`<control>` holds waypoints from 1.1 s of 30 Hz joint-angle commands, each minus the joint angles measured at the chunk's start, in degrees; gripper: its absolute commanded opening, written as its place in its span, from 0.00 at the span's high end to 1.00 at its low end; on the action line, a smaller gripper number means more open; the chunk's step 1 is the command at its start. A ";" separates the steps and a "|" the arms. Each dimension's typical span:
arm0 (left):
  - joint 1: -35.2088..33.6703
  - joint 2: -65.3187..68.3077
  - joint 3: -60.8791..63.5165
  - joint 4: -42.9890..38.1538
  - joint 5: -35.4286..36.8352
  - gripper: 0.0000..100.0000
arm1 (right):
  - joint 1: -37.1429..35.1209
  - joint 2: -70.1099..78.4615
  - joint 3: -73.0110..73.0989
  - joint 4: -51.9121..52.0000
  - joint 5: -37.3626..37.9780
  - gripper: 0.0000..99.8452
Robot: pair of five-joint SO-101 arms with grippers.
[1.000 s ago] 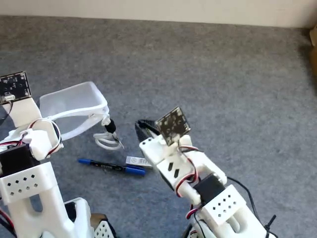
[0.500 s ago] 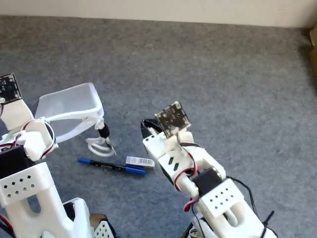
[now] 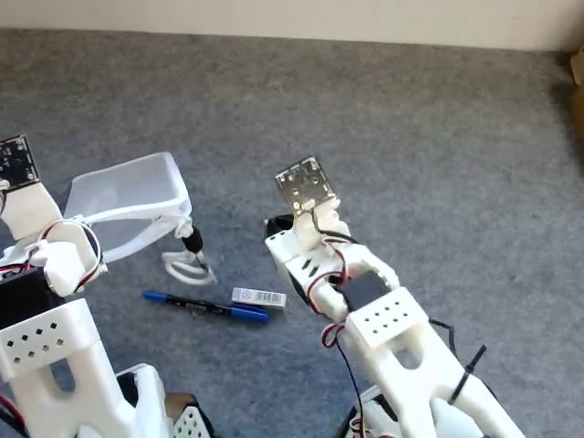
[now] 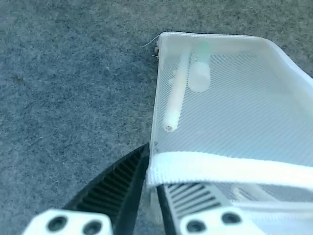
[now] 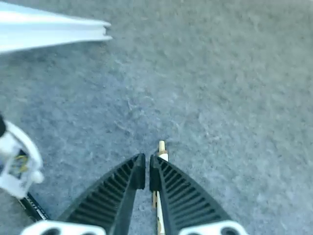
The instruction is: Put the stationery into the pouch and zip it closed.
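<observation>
**Pouch and contents.** The pouch (image 3: 128,203), of translucent white mesh, lay toward the left edge of the grey surface (image 3: 438,137), well short of its far edge. Through the mesh (image 4: 230,112) two items were visible in the end of the pouch away from the gripper: a slim white stick (image 4: 173,98) and, just beside it, a short white tube (image 4: 199,74) with a greenish end. A white cord loop (image 3: 187,263) with a dark zip pull trailed from the pouch corner onto the surface.

**Left gripper.** The left gripper (image 4: 151,169) was clamped on the white fabric band along the pouch's edge, one black finger on each side of it.

**Loose stationery.** A blue pen (image 3: 205,307) lay on the surface toward the near edge, between the two arms. A small white block (image 3: 258,297) lay just beside the pen's right-hand end. Both were apart from the pouch, and the cord loop lay between them and it.

**Right gripper.** The right gripper (image 5: 147,169) was drawn to a narrow slit, and a slim pen (image 5: 161,147) with a gold tip lay on the surface beneath it, showing just past the fingertips. From overhead this gripper (image 3: 274,226) stood to the right of the cord loop and beyond the white block, toward the far edge. It touched neither the pouch nor the blue pen.
</observation>
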 commanded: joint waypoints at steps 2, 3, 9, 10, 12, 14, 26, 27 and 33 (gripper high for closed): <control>-3.21 -0.13 -0.66 -1.49 1.05 0.99 | 0.84 2.86 -5.41 0.22 0.70 0.98; -3.91 -0.13 -0.75 -1.49 1.05 0.99 | 0.84 3.74 -5.85 0.22 0.70 0.98; -4.53 -0.13 -0.66 -1.49 1.05 0.99 | 0.92 7.52 -7.60 0.22 0.70 0.98; -4.44 -0.13 -0.66 -1.49 1.05 0.99 | 1.19 7.96 -7.96 0.40 0.70 0.98; -4.35 -0.13 -0.66 -1.49 1.05 0.99 | 1.80 8.92 -9.01 2.51 0.62 0.96; -4.35 -0.13 -0.57 -1.49 1.05 0.99 | 2.07 10.24 -11.56 6.02 0.53 0.92; -4.26 -0.13 -0.48 -1.32 1.05 0.99 | 2.07 25.89 -25.01 17.45 0.53 0.88; -4.26 -0.13 -0.48 -1.32 1.05 0.99 | 2.07 26.86 -25.54 17.45 0.53 0.88; -4.18 -0.13 -0.48 -1.32 1.05 0.99 | 3.12 31.16 -27.91 17.45 0.53 0.88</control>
